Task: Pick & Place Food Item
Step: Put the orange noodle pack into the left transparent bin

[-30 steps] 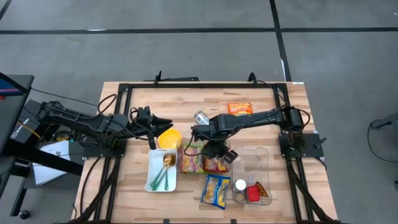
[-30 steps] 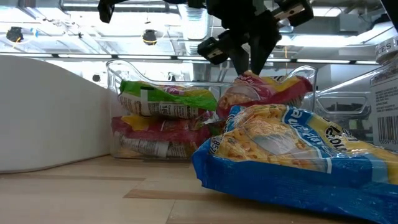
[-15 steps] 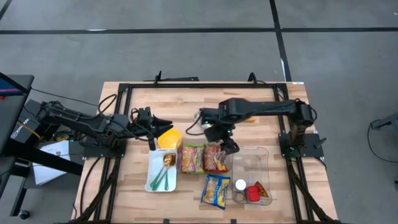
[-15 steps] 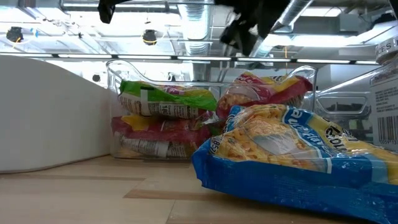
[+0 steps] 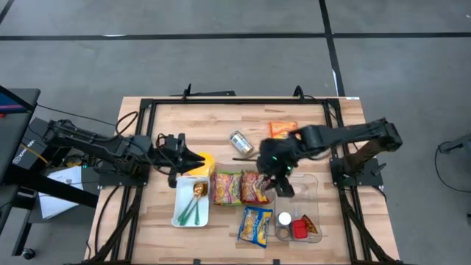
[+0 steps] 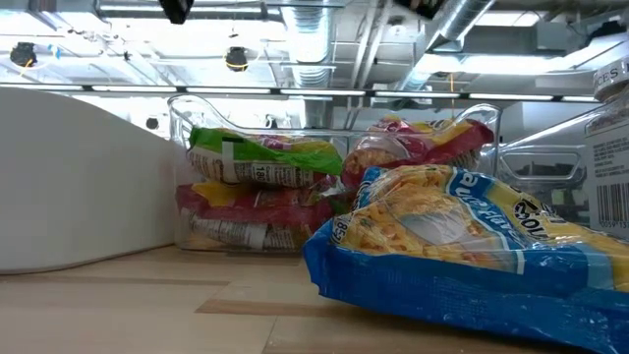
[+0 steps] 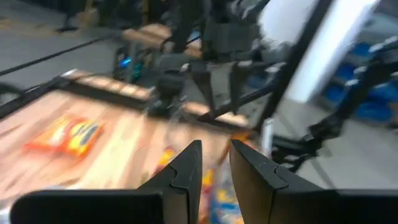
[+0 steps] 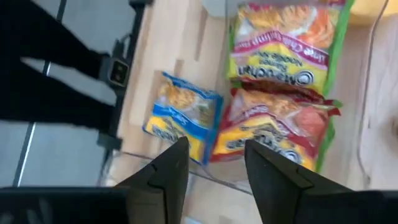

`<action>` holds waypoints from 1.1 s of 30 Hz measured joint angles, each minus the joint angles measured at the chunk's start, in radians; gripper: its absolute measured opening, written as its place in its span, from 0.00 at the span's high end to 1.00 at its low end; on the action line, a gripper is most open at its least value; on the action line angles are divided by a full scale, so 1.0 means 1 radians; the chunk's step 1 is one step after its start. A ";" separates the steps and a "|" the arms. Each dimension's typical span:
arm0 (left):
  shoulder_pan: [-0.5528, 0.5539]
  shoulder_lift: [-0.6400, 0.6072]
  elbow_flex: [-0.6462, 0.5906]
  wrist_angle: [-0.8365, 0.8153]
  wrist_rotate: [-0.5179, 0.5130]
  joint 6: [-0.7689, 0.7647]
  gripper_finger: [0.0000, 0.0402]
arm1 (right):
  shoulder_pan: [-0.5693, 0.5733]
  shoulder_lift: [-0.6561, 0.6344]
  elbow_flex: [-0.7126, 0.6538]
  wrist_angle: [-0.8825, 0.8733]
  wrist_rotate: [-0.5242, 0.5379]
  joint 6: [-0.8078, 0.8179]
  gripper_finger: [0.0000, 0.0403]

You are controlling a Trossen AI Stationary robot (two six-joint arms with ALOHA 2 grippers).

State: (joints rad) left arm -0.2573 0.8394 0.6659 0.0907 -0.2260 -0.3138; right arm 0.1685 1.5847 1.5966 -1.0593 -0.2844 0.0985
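My right fingers [image 5: 283, 185] have risen from the red noodle packet [image 5: 255, 187] and swung toward the bench's right edge; they now hang empty over the far-left corner of the clear tub [image 5: 318, 184], the two fingers [image 8: 168, 171] parted by a moderate gap. The red packet lies flat in the clear tray [image 6: 197, 167] at the middle of the bench, beside the green noodle packet [image 5: 227, 188]. The blue pasta bag [image 5: 256, 225] lies on the bench just nearer the front edge.

These packets are, in my judgement, light, soft and crinkly, with brittle contents and slick film; a pinch across a crimped end seam or a short edge should hold better than one on the bulging middle.

The clear tub holds a small white-lidded jar [image 5: 284, 218], a red item [image 5: 299, 230] and a small snack piece [image 5: 310, 223] at its near end. The white dish [image 5: 179, 208] holds utensils. My left fingers [image 5: 199, 160], narrowly parted and empty, wait over the yellow bowl [image 5: 205, 165] left of centre.
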 joint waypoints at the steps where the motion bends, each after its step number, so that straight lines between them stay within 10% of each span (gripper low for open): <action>1: 0.000 0.000 0.000 0.024 0.022 0.001 0.81 | 0.023 -0.020 -0.017 0.031 0.018 0.030 0.63; 11: 0.000 0.000 0.000 0.300 0.070 0.096 0.81 | 0.257 -0.202 -0.050 0.115 0.410 0.304 0.63; 22: 0.000 0.000 0.000 0.338 -0.065 0.111 0.81 | 0.416 -0.315 -0.050 -0.246 0.722 0.691 0.63; 33: 0.000 0.000 0.000 0.338 -0.072 0.070 0.81 | 0.245 -0.299 -0.091 -0.482 0.780 0.953 0.63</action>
State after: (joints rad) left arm -0.2577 0.8394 0.6662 0.4290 -0.2977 -0.2440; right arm 0.4133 1.2853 1.5059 -1.5412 0.4957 1.0514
